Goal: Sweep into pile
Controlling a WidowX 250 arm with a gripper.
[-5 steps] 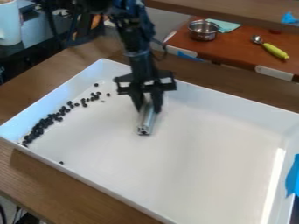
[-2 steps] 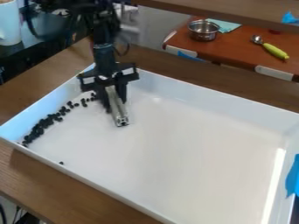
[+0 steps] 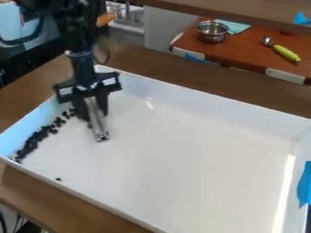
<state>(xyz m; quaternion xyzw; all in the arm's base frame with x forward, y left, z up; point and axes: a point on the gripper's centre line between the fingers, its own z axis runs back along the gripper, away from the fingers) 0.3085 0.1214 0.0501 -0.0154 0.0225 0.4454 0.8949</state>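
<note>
On the surface we see a white tray. Near its upper-left corner, our pincer grips a metal bar. Black bits line the left side; one bit lies apart.

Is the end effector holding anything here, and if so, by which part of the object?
Yes: the end effector holds a metal bar by its far portion, leaving the near end jutting out.
</note>
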